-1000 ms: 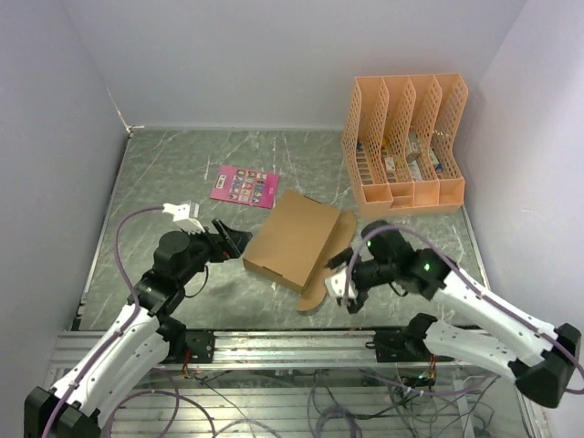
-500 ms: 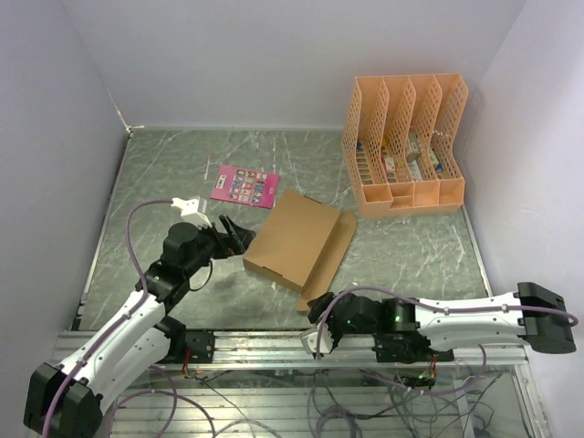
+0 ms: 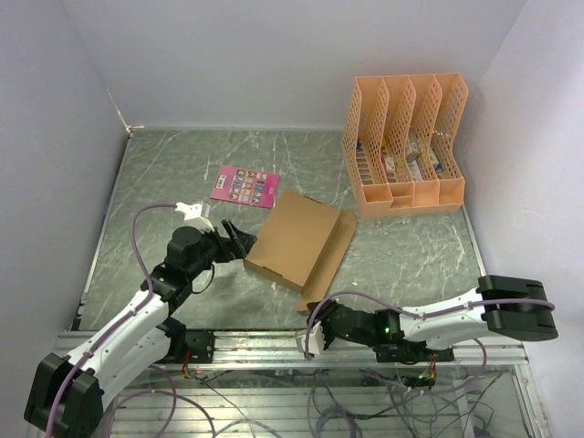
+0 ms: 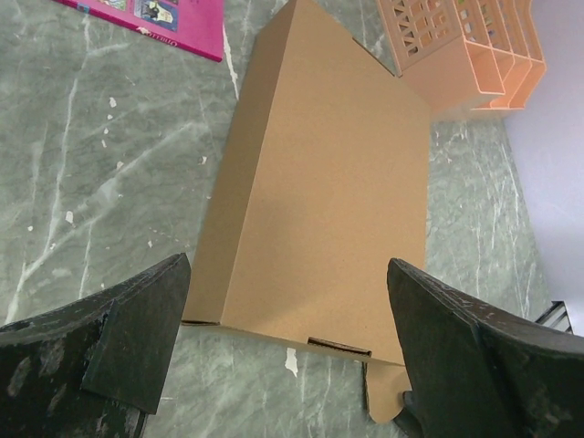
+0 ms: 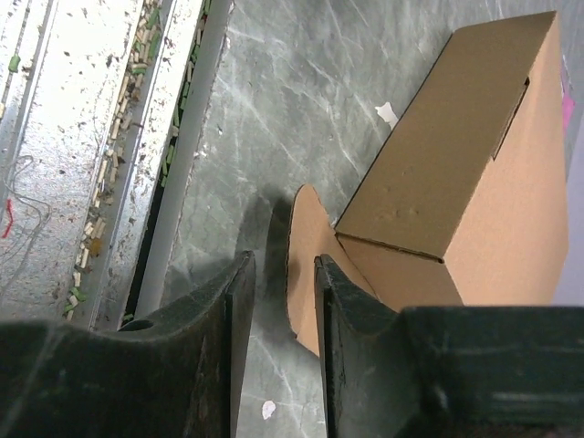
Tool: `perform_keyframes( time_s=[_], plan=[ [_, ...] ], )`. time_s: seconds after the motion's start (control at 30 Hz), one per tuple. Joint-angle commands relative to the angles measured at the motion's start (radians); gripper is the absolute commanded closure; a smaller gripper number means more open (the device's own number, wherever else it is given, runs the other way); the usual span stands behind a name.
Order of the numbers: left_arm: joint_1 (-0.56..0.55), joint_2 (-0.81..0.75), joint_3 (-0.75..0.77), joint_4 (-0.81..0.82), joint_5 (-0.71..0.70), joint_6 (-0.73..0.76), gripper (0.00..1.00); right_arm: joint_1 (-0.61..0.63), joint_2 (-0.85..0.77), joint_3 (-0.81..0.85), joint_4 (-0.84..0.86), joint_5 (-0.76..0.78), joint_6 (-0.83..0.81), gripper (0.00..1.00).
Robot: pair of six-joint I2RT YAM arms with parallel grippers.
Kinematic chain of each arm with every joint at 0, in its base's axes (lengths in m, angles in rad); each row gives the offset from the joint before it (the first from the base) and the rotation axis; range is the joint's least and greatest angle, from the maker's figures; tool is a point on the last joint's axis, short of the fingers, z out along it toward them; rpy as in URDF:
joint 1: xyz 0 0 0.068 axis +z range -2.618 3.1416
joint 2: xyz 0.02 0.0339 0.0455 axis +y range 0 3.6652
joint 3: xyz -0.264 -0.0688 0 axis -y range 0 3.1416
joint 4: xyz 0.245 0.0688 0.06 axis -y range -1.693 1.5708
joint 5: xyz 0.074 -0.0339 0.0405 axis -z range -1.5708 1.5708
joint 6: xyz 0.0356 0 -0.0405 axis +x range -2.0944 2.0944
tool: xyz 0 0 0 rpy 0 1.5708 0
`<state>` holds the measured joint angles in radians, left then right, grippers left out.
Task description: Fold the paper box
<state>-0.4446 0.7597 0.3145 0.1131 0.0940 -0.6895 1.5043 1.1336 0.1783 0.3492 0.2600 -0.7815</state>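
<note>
The left jaws (image 4: pixel 287 356) gape wide, empty, framing the near end of the paper box (image 3: pixel 294 239): plain brown cardboard, closed and shallow, flat on the desk (image 3: pixel 182 173). The right jaws (image 5: pixel 281 351) stand nearly closed, empty, beside its rounded loose flap (image 5: pixel 308 265).

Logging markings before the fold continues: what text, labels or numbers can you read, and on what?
No text can be read in any view.
Pink card: rows of small printed pictures and a line of print, too small and blurred to read.
Items inside the orange file organizer: print too small to read.
Paper box: plain brown, no markings visible.
</note>
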Motion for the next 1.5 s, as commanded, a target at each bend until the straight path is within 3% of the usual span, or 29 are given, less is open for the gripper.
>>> perform_keyframes(
  time_s=[0.0,0.43,0.6,0.67,0.83,0.93,1.0,1.3,1.47],
  plan=[
    [0.0,0.028,-0.008,0.097,0.033,0.001,0.0,0.008,0.03,-0.041,0.158,0.041,0.002,0.68],
    [0.0,0.167,-0.012,0.178,0.086,0.011,0.03,0.005,0.206,-0.023,0.315,0.067,0.014,0.76],
    [0.001,0.143,-0.022,0.151,0.074,0.03,0.03,0.0,0.281,0.005,0.356,0.092,0.024,0.89],
    [0.0,0.148,-0.026,0.144,0.074,0.036,0.03,-0.001,0.274,0.008,0.346,0.105,0.029,1.0],
    [0.001,0.171,-0.035,0.158,0.073,0.044,0.03,-0.001,0.129,0.019,0.178,0.125,0.098,1.0],
    [0.0,0.197,-0.033,0.189,0.077,0.036,0.03,0.0,-0.01,0.025,0.021,0.079,0.172,1.0],
    [0.0,0.22,-0.029,0.213,0.08,0.031,0.04,-0.001,-0.067,0.023,0.004,0.031,0.178,1.0],
    [-0.001,0.234,-0.002,0.221,0.1,0.054,0.06,-0.039,0.039,0.099,-0.068,0.079,0.282,1.0],
    [-0.001,0.194,0.023,0.139,0.052,0.103,0.04,-0.173,0.025,0.119,-0.046,-0.086,0.243,1.0]
  ],
)
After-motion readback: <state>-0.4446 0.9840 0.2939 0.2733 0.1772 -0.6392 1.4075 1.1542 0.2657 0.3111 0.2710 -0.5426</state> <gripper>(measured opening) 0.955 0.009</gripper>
